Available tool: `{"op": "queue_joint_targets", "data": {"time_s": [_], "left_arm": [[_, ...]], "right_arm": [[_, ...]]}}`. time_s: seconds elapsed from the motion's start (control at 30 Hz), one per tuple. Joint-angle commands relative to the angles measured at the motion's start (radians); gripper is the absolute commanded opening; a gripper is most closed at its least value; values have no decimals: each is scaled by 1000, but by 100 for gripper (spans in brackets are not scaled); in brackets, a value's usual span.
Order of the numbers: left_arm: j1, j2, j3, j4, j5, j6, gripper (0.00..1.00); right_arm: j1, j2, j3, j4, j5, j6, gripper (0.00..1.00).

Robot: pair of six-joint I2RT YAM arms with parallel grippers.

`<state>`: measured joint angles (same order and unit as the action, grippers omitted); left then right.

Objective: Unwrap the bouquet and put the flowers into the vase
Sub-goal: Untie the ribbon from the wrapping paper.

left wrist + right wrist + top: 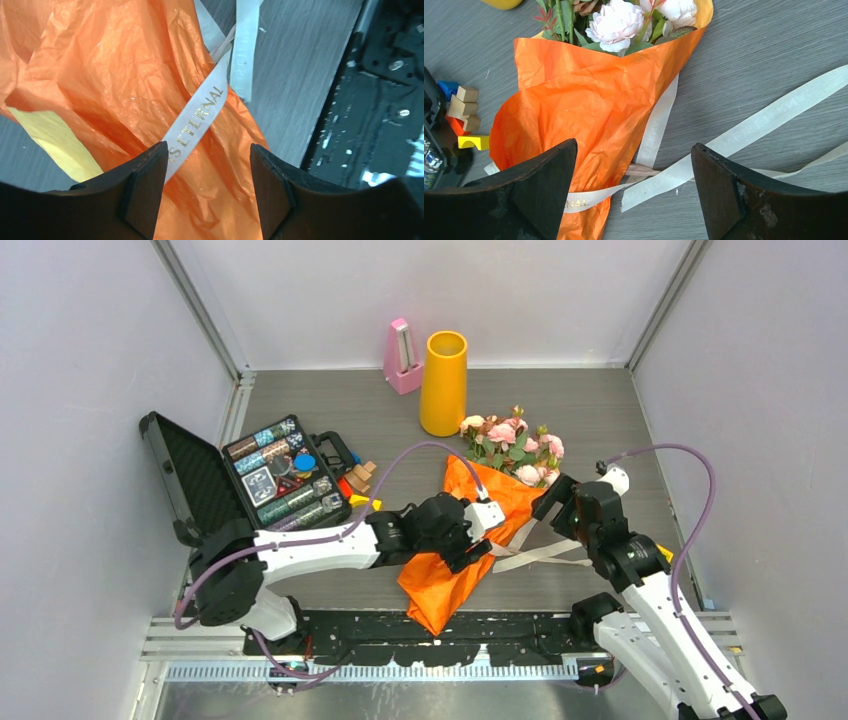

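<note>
The bouquet lies on the table, its crinkled orange paper (455, 575) (115, 75) (589, 100) pointing toward the near edge. Its pink flowers (515, 445) (616, 22) stick out at the far end, close beside the yellow-orange vase (444, 383), which stands upright. The beige ribbon (540, 555) (200, 117) (764, 120) lies loose across the paper and the table. My left gripper (482, 540) (207, 146) hovers open over the middle of the paper, the ribbon running past one finger. My right gripper (548, 498) (634, 145) stands wide open above the paper's right edge and the ribbon, holding nothing.
A pink metronome (402, 357) stands left of the vase. An open black case (250, 480) full of small parts lies at the left, with small wooden blocks (358, 480) (464, 107) beside it. White walls close in three sides.
</note>
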<state>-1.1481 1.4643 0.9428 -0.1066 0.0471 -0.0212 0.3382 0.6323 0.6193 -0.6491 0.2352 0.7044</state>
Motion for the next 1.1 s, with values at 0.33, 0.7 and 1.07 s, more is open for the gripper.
{"op": "queue_joint_targets", "data": {"time_s": [0.33,0.7,1.07], "left_arm": [[-5,173,143,-80,-113,158,45],[-5,181,140,-44,-137,121,11],[-3,65,89,-15,-125,58,0]], "right_arm": [[-4,-14,-80,112,-78,65,89],[-4,-25,-98,107,-97,69,87],[-4,-26,-108,108,-112,74,86]]}}
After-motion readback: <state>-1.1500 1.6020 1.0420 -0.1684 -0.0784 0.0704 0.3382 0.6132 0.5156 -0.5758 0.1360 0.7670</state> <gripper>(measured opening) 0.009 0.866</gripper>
